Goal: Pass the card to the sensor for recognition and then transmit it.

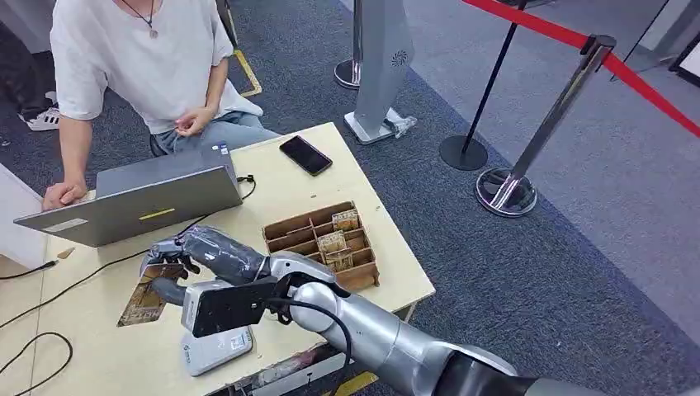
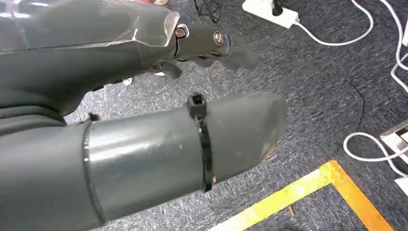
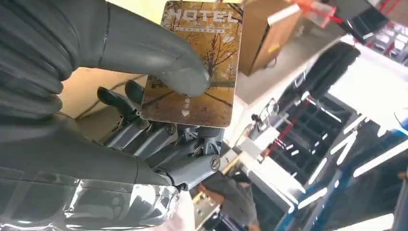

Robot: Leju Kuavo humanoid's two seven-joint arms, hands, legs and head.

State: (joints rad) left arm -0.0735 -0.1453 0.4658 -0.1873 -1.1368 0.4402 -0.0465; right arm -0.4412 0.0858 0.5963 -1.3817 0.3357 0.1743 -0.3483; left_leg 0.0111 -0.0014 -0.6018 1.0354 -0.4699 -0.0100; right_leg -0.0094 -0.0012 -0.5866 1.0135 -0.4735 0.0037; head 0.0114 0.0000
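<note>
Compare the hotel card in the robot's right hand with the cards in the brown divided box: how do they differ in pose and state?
The hotel card is pinched by the right hand, lifted and tilted over the table; the cards in the box stand on edge in its compartments, untouched. The held card is alone and shows most of its printed face in the right wrist view; the box cards are several and partly hidden by dividers. All share a brownish printed look.

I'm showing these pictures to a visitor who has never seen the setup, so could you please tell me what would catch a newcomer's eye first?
The silver right arm reaches across the pale wooden table, its grey right hand pinching a golden-brown hotel key card with an autumn tree picture between thumb and fingers. Behind it sits a brown cardboard divider box holding more cards. At the table's far side, a person in a white T-shirt works at an open grey laptop.
</note>
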